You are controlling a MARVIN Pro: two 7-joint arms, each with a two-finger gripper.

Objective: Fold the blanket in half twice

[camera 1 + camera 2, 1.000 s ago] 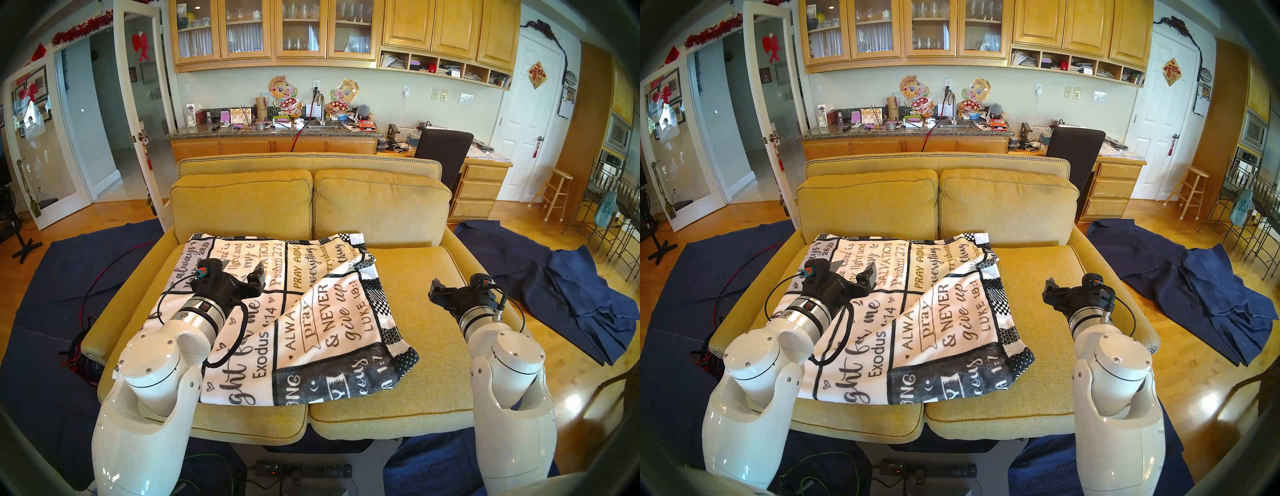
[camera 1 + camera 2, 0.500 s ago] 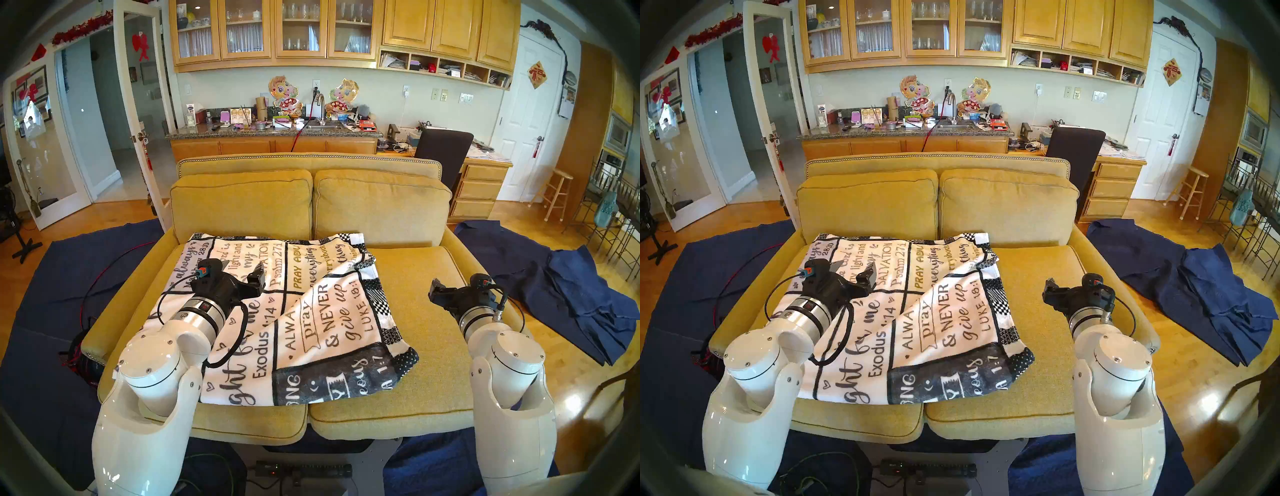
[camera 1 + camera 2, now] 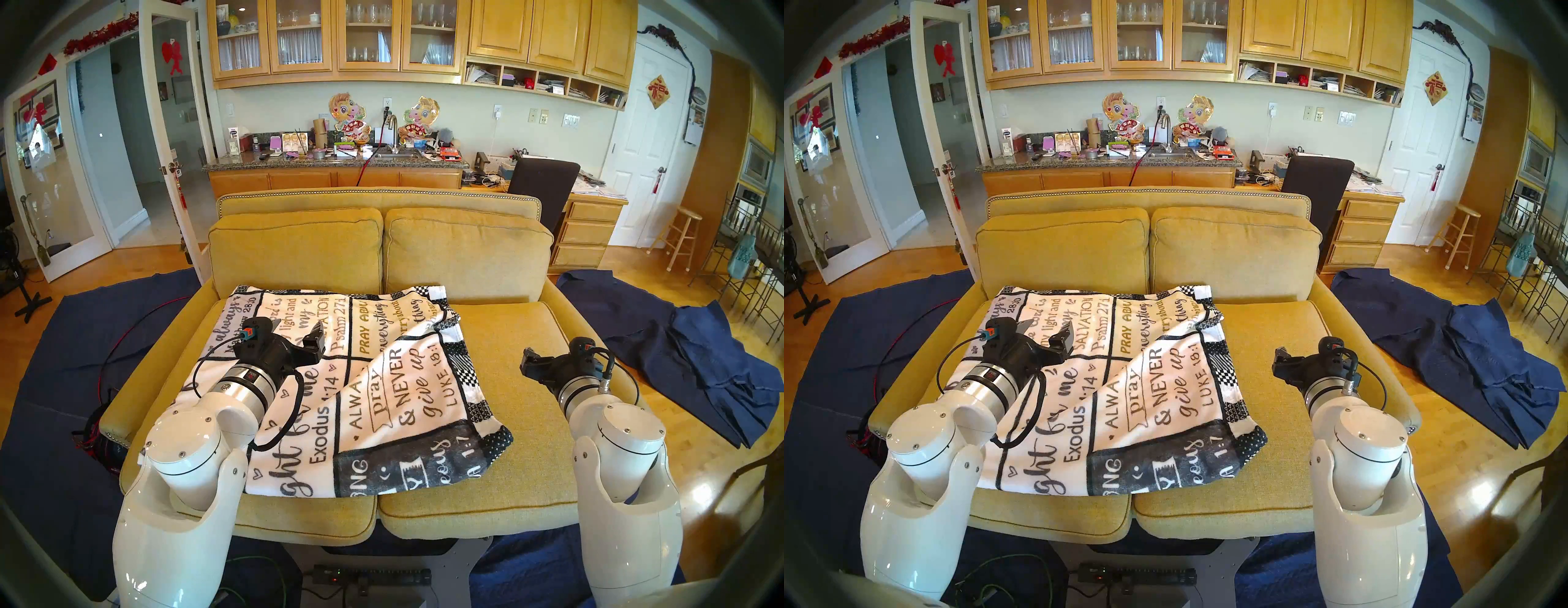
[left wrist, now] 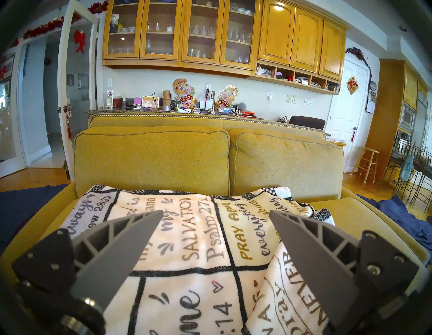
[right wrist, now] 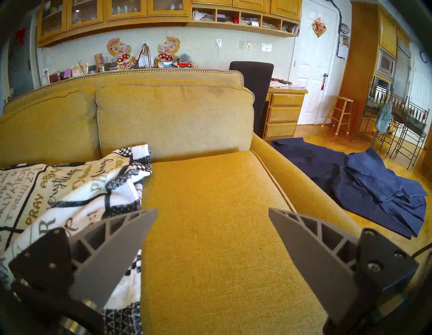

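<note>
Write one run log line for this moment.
blanket: on sofa, ungrasped | left gripper: open, above it | right gripper: open, beside

The yellow sofa surface [image 3: 488, 479] carries the folded blanket [image 3: 382, 390], spread mostly over its left seat cushion.

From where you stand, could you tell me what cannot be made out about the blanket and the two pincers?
- Blanket: its near left corner is hidden behind the left arm in both head views.
- Layers under the folded-over flap: covered by the flap itself in every view.
- Left pincer: open above the blanket; any contact cannot be judged.
- Right pincer: open over the sofa; height unclear.
</note>
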